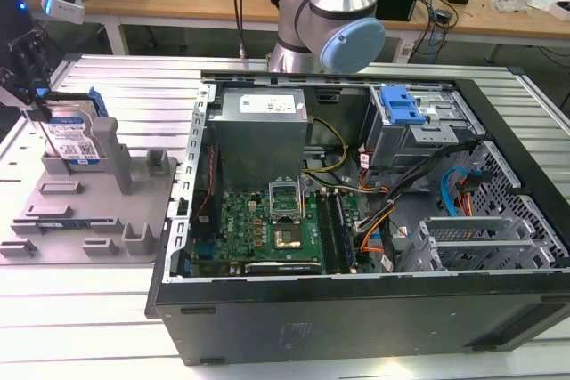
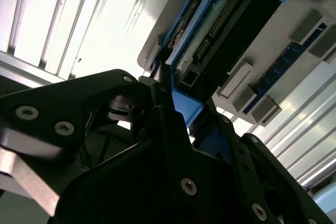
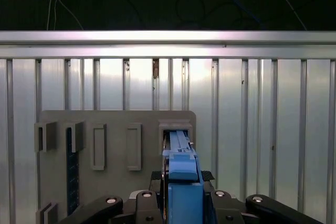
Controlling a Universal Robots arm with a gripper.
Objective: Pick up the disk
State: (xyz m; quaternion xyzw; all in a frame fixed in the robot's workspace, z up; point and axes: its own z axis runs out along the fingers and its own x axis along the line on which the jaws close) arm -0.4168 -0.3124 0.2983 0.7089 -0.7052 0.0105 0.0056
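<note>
The disk (image 1: pixel 73 141) stands on edge in a slot of the grey holder (image 1: pixel 89 220) at the exterior view's far left, its white-and-blue label facing the camera. My gripper (image 1: pixel 37 106) comes down over its top, one black finger on each side. In the first wrist view the disk's blue frame (image 3: pixel 182 174) runs from the holder's slot up between my fingers (image 3: pixel 155 199), which press against both faces. The second wrist view shows the disk's connector edge (image 2: pixel 210 35) just past my gripper (image 2: pixel 176 103). The gripper is shut on the disk.
An open computer case (image 1: pixel 499 246) fills the exterior view's middle and right, with a blue drive-bay latch (image 1: pixel 401 106) at its back. The arm's base (image 1: pixel 329 15) stands behind it. The holder (image 3: pixel 115 182) lies on a slatted aluminium table (image 3: pixel 273 129) and carries other upright posts (image 1: pixel 158 165).
</note>
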